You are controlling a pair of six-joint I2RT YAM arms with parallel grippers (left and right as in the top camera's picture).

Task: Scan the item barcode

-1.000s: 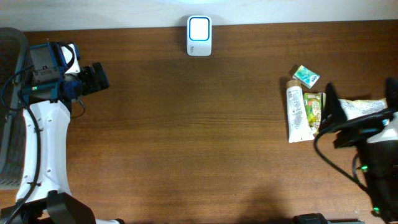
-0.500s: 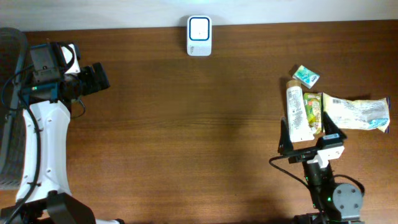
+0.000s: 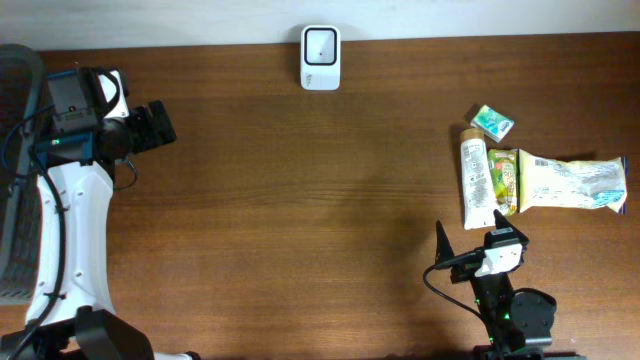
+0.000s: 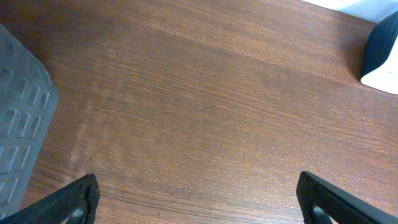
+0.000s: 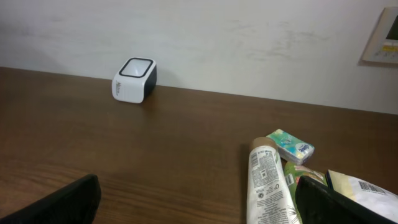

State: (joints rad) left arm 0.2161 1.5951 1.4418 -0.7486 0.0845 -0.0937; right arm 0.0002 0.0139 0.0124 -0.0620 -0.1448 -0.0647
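While both claws stood spread wide with nothing between the fingers, no item was at the scanner. On the far left the left claw (image 3: 158, 125) hung beside the grey perforated plastic basket (image 3: 14, 180). Its wrist view showed the bare brown wooden desk (image 4: 199, 93), a basket corner and part of the scanner. At the near right the right claw (image 3: 472, 248) sat just short of the item cluster, touching none of it.

Cluster, right side of desk:
- white squeeze tube with printed label (image 3: 476, 185), lying flat
- small teal packet (image 3: 492, 122), just past the tube's far end
- green-yellow sachet (image 3: 505, 180), against the tube
- cream pouch with blue end (image 3: 572, 183), overlapping the sachet; barcode showed on it in the right wrist view

At the far edge centre stood the white box scanner with square window (image 3: 320, 58), well apart from the items.
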